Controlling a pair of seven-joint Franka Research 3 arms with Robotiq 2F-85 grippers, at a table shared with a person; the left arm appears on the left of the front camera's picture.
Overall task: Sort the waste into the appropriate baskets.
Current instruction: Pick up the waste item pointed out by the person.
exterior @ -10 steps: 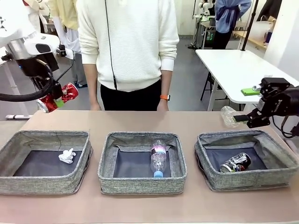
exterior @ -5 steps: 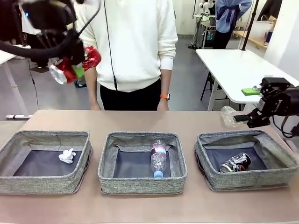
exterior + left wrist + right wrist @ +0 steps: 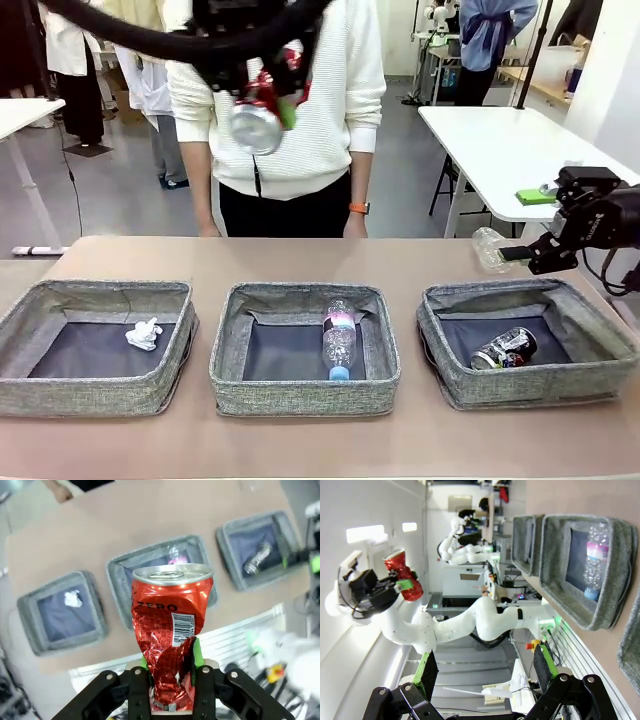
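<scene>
Front camera I have fixed on the robot's side, facing across the table [image 3: 300, 262] at the person [image 3: 340, 120]. Left wrist camera is up high, looking down past the crushed red can [image 3: 172, 625] close in the left hand [image 3: 170, 657] onto three baskets [image 3: 114, 580]. Right wrist camera's rolled sideways near table level; middle basket [image 3: 552, 565] shared by all.

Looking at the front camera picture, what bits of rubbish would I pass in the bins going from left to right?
white tissue wad in the left basket → clear bottle in the middle basket → crushed black-silver can in the right basket
</scene>
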